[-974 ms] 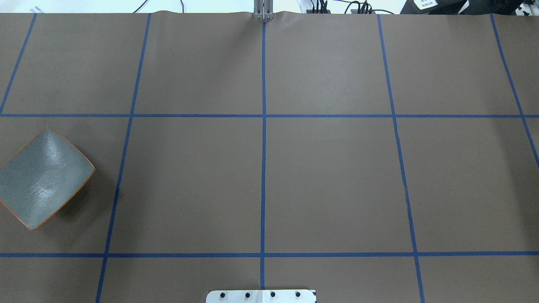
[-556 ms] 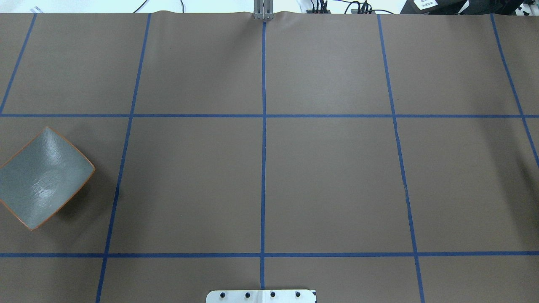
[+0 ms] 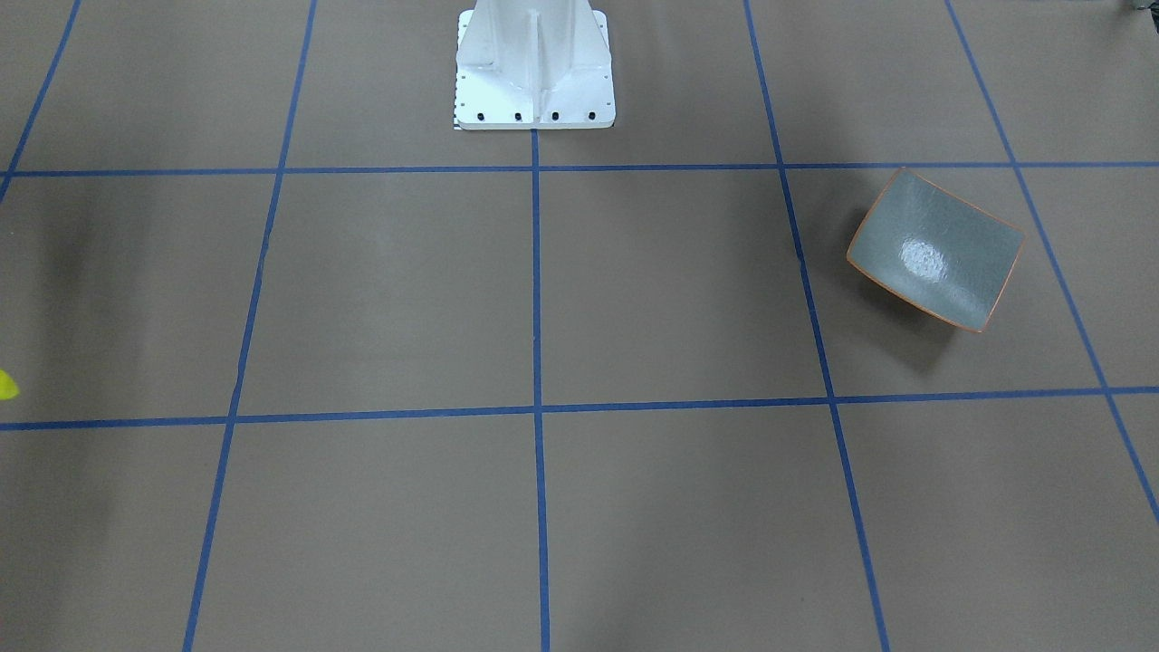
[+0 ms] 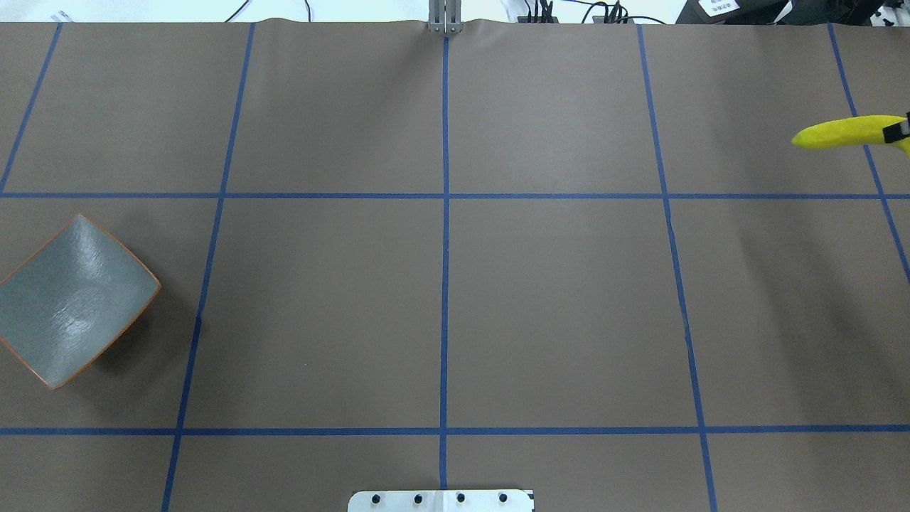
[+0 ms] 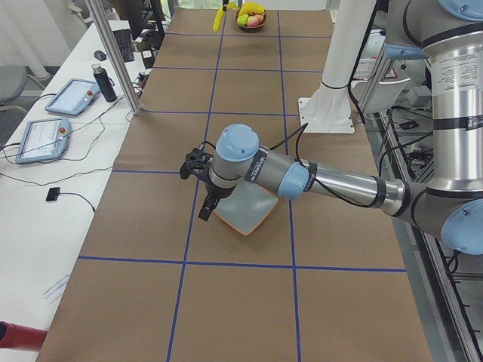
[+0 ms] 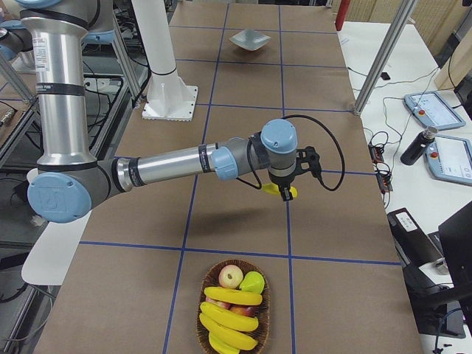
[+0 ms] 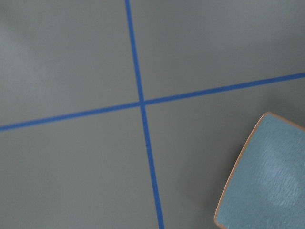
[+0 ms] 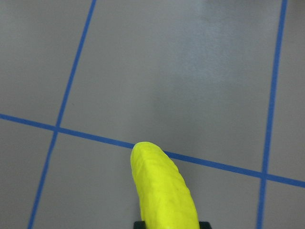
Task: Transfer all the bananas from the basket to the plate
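Observation:
My right gripper is shut on a yellow banana and holds it above the table at the far right; only a fingertip shows at the overhead view's edge. The banana fills the bottom of the right wrist view. Four more bananas lie in the wicker basket. The grey-green plate with an orange rim sits empty at the left. My left gripper hangs by the plate, open.
The basket also holds an apple and a green fruit. The robot's white base stands at the table's near middle. Blue tape lines grid the brown table. Tablets and a bottle lie on the side bench.
The banana in my right gripper has come into the overhead view from the right edge. The plate has not moved.

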`<action>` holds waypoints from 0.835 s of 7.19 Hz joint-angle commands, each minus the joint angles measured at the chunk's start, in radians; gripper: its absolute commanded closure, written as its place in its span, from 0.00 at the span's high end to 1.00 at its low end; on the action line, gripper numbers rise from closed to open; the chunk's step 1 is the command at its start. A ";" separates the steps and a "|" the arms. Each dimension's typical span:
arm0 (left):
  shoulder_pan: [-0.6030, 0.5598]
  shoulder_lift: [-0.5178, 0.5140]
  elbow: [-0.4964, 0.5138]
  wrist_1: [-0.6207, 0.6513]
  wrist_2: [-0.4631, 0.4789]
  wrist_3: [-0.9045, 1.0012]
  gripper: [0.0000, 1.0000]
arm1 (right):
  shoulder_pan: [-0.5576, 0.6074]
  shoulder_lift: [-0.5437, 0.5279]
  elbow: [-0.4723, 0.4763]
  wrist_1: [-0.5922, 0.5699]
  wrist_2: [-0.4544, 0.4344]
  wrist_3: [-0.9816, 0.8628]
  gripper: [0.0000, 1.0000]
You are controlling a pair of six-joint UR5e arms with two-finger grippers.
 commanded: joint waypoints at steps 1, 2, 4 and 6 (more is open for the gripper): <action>0.086 -0.134 0.045 -0.094 -0.015 -0.059 1.00 | -0.164 0.135 0.005 0.122 -0.084 0.380 0.00; 0.135 -0.195 0.041 -0.100 -0.015 -0.318 1.00 | -0.244 0.216 0.005 0.122 -0.168 0.504 0.00; 0.294 -0.373 0.050 -0.149 -0.004 -0.811 1.00 | -0.411 0.361 0.005 0.122 -0.362 0.733 0.00; 0.438 -0.485 0.056 -0.197 -0.001 -0.975 1.00 | -0.540 0.447 0.011 0.122 -0.560 0.875 0.00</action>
